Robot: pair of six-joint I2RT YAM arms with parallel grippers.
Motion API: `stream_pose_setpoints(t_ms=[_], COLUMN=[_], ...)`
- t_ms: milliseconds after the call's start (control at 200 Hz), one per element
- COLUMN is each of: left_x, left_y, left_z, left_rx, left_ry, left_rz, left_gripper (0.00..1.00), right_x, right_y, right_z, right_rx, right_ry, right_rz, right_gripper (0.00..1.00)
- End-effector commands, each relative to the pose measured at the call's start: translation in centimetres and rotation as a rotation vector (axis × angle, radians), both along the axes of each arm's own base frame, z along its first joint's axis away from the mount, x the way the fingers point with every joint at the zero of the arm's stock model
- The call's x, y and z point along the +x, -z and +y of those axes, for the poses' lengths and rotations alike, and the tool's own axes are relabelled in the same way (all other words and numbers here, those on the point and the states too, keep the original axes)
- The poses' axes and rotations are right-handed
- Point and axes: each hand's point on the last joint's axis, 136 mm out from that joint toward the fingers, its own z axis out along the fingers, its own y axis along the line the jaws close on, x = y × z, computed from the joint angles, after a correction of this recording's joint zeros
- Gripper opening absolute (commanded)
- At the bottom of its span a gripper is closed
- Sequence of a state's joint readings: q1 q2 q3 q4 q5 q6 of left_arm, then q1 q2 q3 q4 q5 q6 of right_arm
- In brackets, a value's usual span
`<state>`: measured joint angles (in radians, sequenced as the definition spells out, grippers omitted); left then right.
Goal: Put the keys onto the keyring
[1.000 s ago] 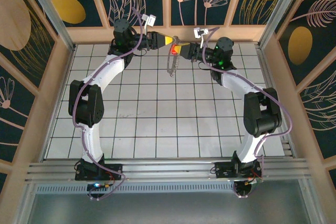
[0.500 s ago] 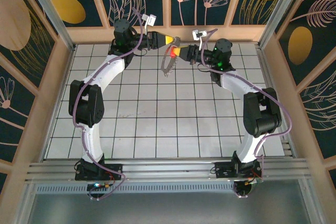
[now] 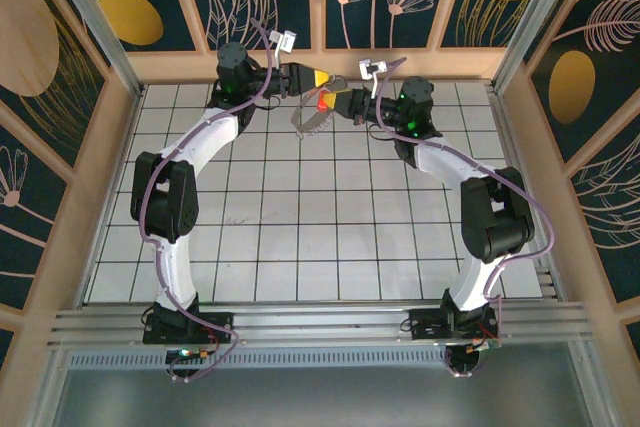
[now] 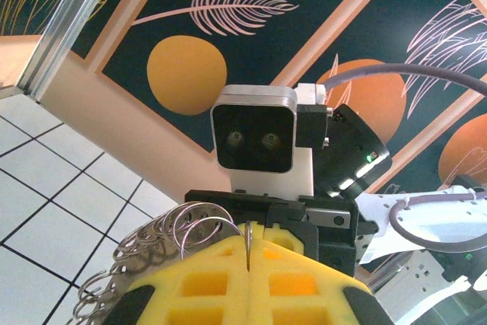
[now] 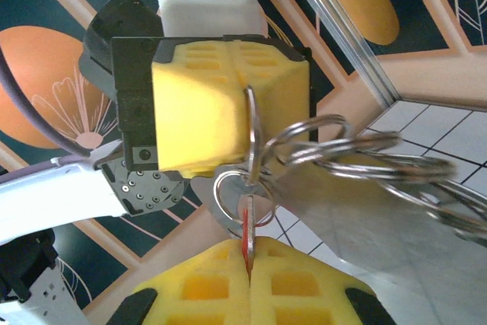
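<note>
key (image 5: 245, 226) mostly hidden in the right hand (image 5: 249, 268), keyring (image 5: 365, 165) blurred, cut off at right edge

**Top external camera:** fixed above and behind the arm bases, facing steeply down and forward. It is distant, covering the whole white gridded tabletop (image 3: 300, 247) up to the dark leaf-patterned back wall (image 3: 400, 7).

**Left wrist camera:** immediately behind the left gripper (image 4: 249, 253), tilted upward, facing the right arm's white-and-black wrist camera housing (image 4: 255, 138).

**Right wrist camera:** immediately behind the right gripper (image 5: 248, 256), looking the opposite way at the left gripper's yellow foam pads (image 5: 205, 104). The small red-headed key (image 5: 245, 237) is close in its foreground.

**Shared:** all three views take in the silvery chain-like ring loop (image 3: 305, 123) at the table's far centre. Both wrist views are very near it.
</note>
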<state>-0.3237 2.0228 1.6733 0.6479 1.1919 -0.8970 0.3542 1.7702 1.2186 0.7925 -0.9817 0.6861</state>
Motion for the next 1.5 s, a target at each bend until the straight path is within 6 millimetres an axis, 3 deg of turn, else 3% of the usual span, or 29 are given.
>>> stream_pose_setpoints(t_ms=[0, 646, 1101, 1496], left_x=[-0.8, -0.5, -1.0, -0.4], left_y=[-3.6, -1.0, -0.9, -0.5], left_z=[0.5, 0.4, 0.4, 0.5], left_rx=[-0.054, 0.060, 0.066, 0.079], left_ry=[-0.030, -0.040, -0.017, -0.043], left_rz=[-0.114, -0.157, -0.156, -0.138], left_gripper=[0.00, 0.00, 0.00, 0.00], right_x=[-0.9, 0.6, 2.8, 2.9], right_y=[0.1, -1.9, -3.2, -3.7], right_z=[-0.1, -2.0, -2.3, -3.0], right_rx=[-0.014, -0.146, -0.192, -0.202], right_ry=[-0.016, 0.027, 0.024, 0.006], right_rz=[0.003, -0.015, -0.038, -0.055], right_gripper=[0.00, 0.00, 0.00, 0.00])
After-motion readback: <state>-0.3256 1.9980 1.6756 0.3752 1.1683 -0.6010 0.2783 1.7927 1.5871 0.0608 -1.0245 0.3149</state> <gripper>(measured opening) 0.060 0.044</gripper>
